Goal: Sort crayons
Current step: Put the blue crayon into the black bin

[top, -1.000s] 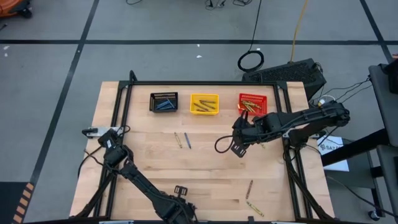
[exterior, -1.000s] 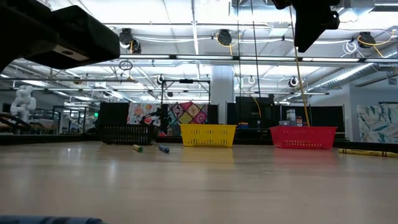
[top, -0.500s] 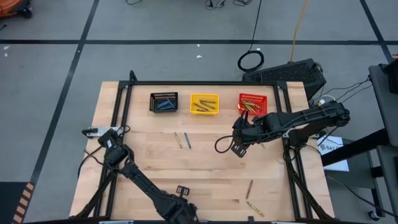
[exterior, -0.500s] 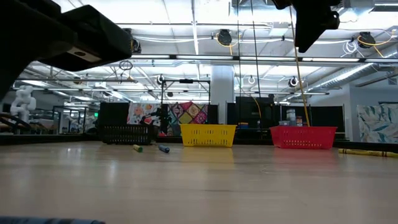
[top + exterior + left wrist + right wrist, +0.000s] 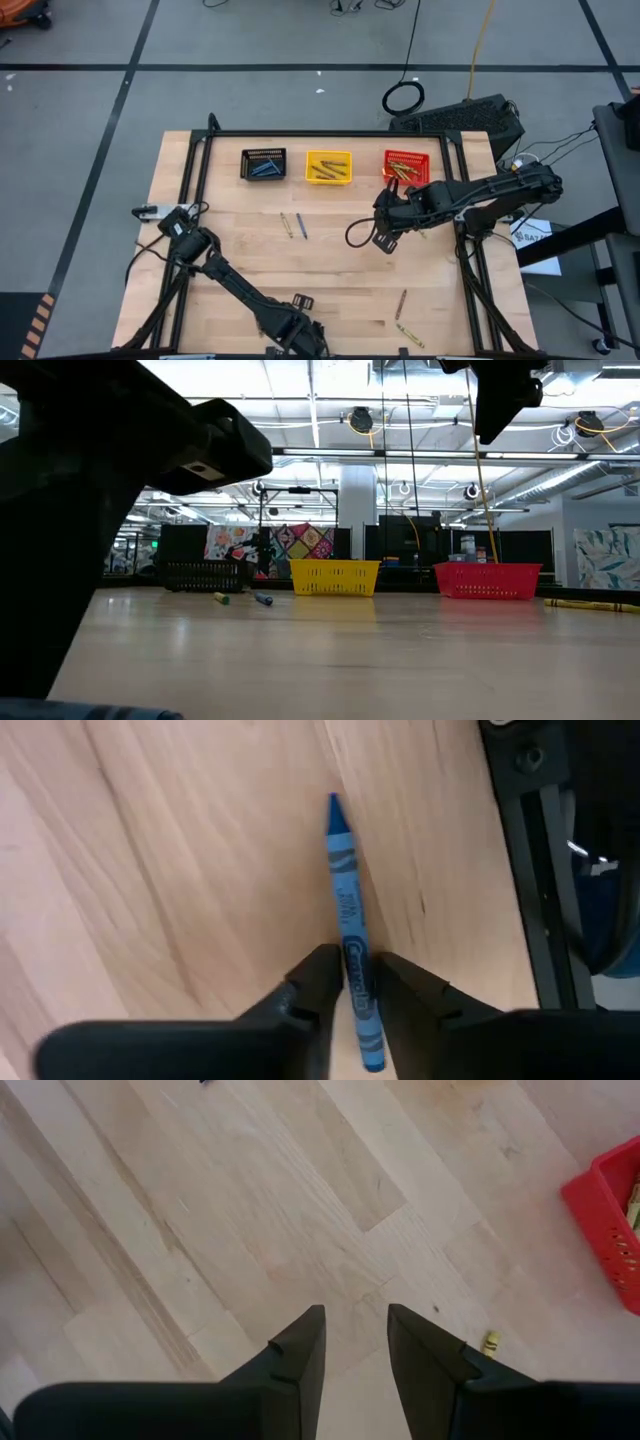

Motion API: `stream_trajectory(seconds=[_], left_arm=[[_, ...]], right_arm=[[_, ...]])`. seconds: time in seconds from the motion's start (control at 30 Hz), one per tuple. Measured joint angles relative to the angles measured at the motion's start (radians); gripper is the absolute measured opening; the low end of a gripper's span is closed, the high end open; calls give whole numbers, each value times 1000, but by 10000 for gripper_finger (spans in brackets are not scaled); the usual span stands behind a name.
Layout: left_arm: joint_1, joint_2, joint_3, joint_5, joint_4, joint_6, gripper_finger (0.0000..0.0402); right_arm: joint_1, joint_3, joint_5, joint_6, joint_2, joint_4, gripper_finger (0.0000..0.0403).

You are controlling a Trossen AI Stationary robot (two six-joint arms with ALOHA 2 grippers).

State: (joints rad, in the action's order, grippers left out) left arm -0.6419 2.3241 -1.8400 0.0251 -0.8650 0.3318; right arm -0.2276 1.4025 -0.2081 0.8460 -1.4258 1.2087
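Note:
My left gripper (image 5: 299, 301) is near the table's front edge, closing on a blue crayon (image 5: 345, 890). My right gripper (image 5: 385, 237) hangs open and empty above the table's right middle; it also shows in the right wrist view (image 5: 355, 1342). A yellow-olive crayon (image 5: 285, 224) and a blue crayon (image 5: 300, 226) lie flat at the table's middle. A brown crayon (image 5: 401, 300) and a yellow crayon (image 5: 410, 336) lie flat at the front right. A black bin (image 5: 264, 163), a yellow bin (image 5: 328, 166) and a red bin (image 5: 405, 167) stand along the far edge, each with crayons inside. My left gripper has the blue crayon between its two fingers (image 5: 322, 975), on the wrapped shaft toward the blunt end (image 5: 358, 982). The crayon runs across the fingers and its pointed tip (image 5: 335, 808) sticks out ahead of them. It rests on the table.
A black frame rail (image 5: 540, 870) runs close beside the crayon at my left gripper. Another bit of yellow crayon (image 5: 489, 1342) lies near the red bin (image 5: 610, 1230). Bare wood lies between the bins and the front crayons.
My left arm has swung toward the table's right edge along the front, and its gripper has shifted a little to the right. In the low view the arm now fills more of the left side.

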Motion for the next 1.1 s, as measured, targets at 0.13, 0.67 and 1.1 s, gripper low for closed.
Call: stream_trajectory(seconds=[0.13, 0.67, 1.1], left_arm=[[8, 0, -1, 4, -7, -37, 19], [123, -31, 4, 91, -169, -265, 1], [191, -86, 2, 110, -233, -348, 0]], right_arm=[[0, 0, 0, -1, 0, 0, 98], [-65, 0, -24, 32, 0, 17, 98], [-109, 0, -138, 84, 0, 135, 98]])
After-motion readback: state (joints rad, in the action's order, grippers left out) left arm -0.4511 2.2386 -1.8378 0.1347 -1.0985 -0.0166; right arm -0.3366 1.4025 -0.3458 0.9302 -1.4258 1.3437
